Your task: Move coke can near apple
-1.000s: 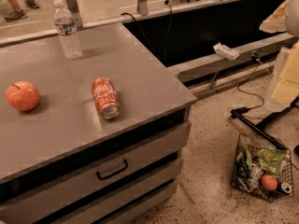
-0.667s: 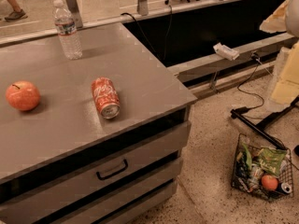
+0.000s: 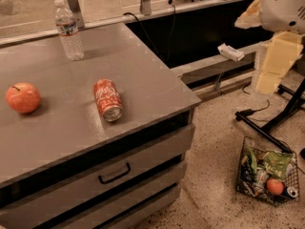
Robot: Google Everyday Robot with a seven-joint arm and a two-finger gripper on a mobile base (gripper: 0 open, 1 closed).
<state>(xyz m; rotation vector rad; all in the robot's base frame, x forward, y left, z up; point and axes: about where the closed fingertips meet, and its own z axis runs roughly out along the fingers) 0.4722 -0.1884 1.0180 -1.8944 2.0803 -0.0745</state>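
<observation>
- Camera view: single view, taken from above the front corner of the grey bench point(image 3: 143, 75).
- Coke can point(image 3: 108, 99) lies on its side mid-bench, with its silver end towards the front edge.
- Apple point(image 3: 23, 98) sits to the left of the can, stem up. The two are clearly apart, with bare bench top between them.
- Gripper point(image 3: 276, 61): I take the pale cream part hanging at the far right, under the white arm body, to be it. It is off the bench, out over the floor and well apart from the can. Open or closed: open. It holds nothing that I can see.
- Progress, as I judge it: not begun. The can is untouched and nowhere near the apple.
- Left to do: reach across to the can, grasp it, carry it left and put it down beside the apple.
- Water bottle point(image 3: 69, 30) stands upright at the back of the bench with its cap on. It is away from the line between can and apple.
- Bench front has drawers, shut, with a dark handle point(image 3: 114, 173) on the upper one. Contents hidden.
- Wire basket point(image 3: 238, 175) sits on the floor at lower right.
- In the basket: green packets, a small round orange-red fruit point(image 3: 275, 186) and what looks like a can end at the right corner. The rest is too jumbled to name.
</observation>
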